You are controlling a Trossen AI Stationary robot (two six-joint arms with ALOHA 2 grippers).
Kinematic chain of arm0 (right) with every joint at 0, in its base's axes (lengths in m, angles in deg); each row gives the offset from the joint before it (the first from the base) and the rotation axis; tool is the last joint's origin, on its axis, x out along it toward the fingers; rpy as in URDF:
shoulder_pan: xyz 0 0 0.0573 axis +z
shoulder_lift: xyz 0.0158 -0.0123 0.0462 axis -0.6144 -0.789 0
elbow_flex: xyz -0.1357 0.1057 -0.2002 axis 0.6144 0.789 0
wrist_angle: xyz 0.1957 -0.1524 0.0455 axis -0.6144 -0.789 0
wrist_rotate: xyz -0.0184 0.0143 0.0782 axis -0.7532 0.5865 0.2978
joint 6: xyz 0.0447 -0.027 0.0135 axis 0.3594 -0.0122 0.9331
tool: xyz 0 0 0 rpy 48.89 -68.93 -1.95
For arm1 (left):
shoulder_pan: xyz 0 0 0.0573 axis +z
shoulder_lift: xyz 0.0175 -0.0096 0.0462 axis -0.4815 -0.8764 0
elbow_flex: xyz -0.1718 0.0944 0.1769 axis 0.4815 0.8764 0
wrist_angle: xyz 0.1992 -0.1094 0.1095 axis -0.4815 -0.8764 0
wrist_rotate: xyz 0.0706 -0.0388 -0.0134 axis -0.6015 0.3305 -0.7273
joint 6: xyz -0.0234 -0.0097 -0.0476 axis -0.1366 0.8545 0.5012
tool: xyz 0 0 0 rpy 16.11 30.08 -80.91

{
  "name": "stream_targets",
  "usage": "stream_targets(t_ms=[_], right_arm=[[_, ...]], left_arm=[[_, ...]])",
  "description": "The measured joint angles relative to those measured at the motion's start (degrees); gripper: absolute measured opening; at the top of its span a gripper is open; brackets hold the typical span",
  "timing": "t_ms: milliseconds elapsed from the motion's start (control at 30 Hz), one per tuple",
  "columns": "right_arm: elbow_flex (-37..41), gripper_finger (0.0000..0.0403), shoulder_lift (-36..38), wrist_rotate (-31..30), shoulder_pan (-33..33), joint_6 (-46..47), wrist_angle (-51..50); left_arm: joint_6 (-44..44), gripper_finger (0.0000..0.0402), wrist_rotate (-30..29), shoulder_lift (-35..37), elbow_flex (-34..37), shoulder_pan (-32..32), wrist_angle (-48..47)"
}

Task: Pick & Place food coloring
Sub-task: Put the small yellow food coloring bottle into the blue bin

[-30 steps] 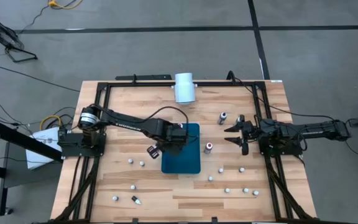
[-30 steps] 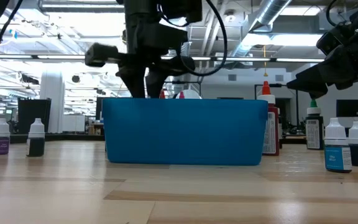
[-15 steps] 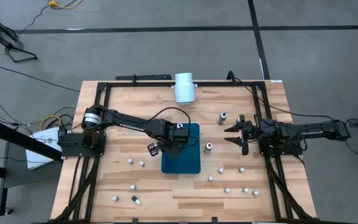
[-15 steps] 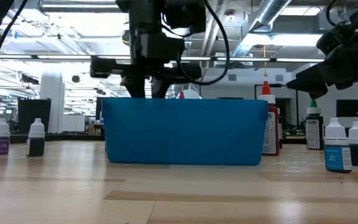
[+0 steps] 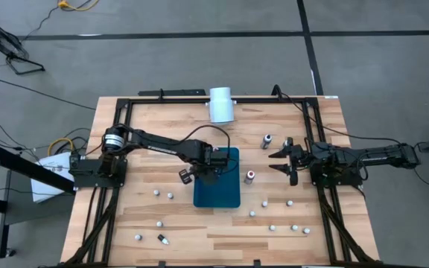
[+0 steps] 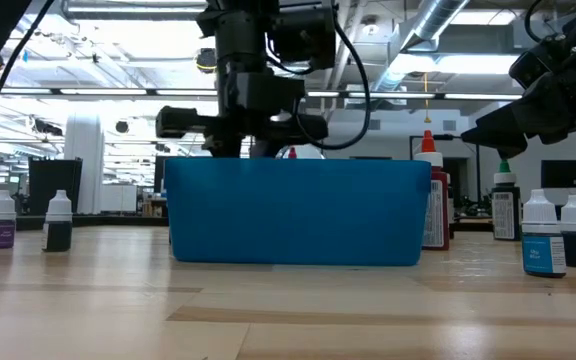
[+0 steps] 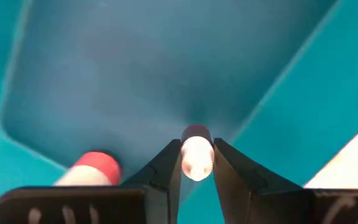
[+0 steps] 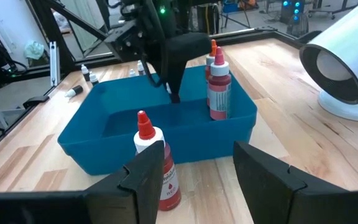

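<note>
My left gripper [image 5: 208, 170] points down into the blue bin [image 5: 222, 192] at mid-table, shut on a tiny food coloring bottle [image 7: 196, 158] with a pale cap and a dark red body. In the low view the bin's near wall [image 6: 298, 215] hides its fingertips. Two red bottles [image 8: 219, 87] stand inside the bin, and a red-capped one [image 7: 95, 167] shows beside my fingers. Another red bottle [image 5: 250, 176] stands on the table right of the bin. Several small bottles [image 5: 272, 228] are scattered over the near half. My right gripper [image 5: 283, 160] waits open at the right. My left gripper pinches the tiny bottle's pale cap end [image 7: 196, 167] between its two fingertips, coming from above and pointing down. The dark red body [image 7: 196, 132] hangs below the fingers, inside the bin. Whether it touches the bin's floor, I cannot tell.
A large white cylinder [image 5: 220, 104] lies at the far edge behind the bin. A dark bottle [image 5: 267, 140] stands left of my right gripper. More bottles stand left [image 6: 58, 222] and right [image 6: 541, 237] of the bin. Black rails [image 5: 125, 141] frame the table.
My left gripper has sunk lower into the bin and shifted a little toward the table's right edge, rolling about its own axis as it went. It has stayed shut on the small bottle.
</note>
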Motion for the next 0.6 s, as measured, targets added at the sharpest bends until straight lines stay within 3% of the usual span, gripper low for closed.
stream_targets(t_ms=[600], right_arm=[[0.0, 0.0184, 0.0, 0.0, 0.0, 0.0, -0.1]], left_arm=[[8.8, 0.0069, -0.7, 0.0, 2.6, 0.4, 1.5]])
